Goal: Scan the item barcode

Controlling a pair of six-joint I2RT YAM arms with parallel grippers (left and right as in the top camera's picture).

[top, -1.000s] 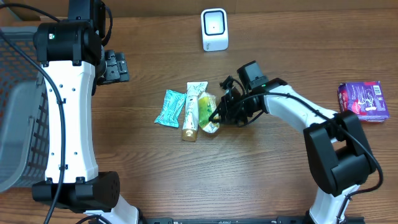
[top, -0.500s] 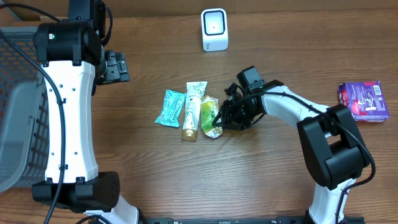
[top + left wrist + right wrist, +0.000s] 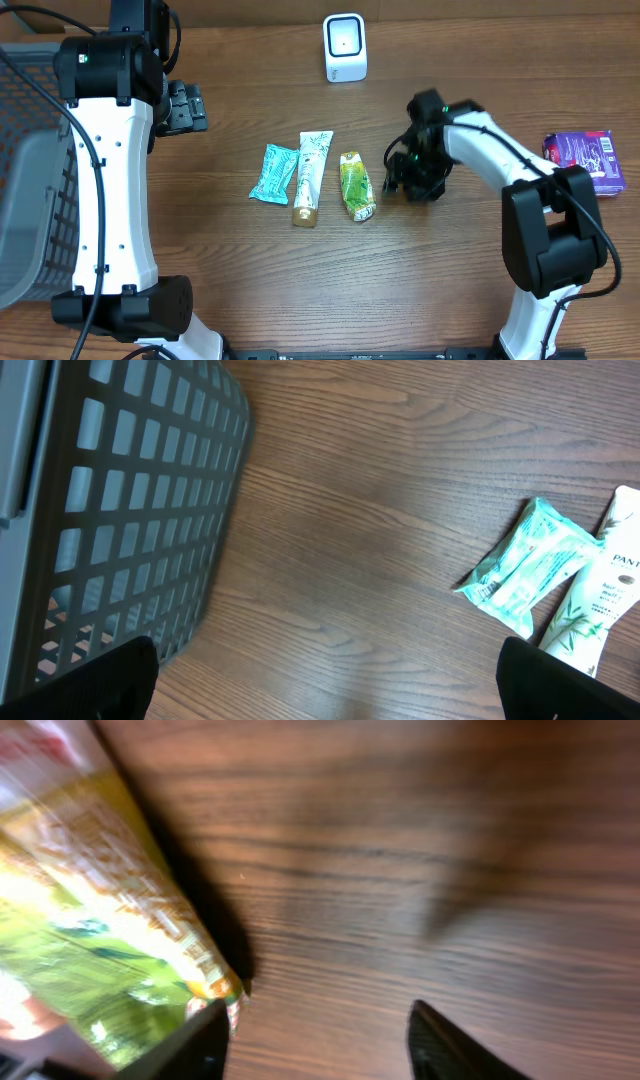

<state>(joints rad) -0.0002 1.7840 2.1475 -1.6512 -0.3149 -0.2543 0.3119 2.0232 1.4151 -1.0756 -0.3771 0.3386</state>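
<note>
Brown wood table. Left of the pouch: basket, packet, tube. Behind the pouch: scanner. Far right of it: box. Only the overhead view shows scanner and box. Left gripper: wide apart, empty. Right gripper, just right of the pouch: jaws parted over bare wood, gripping nothing.

Long white shell link on left arm, black cylindrical joints at both ends, thin black cable along side, small green light on upper joint. Black, blocky left end effector; its fingertips dark, rounded. White curved links on right arm, bulky black joint housings. Black right end effector; its fingertips dark, tapered.
</note>
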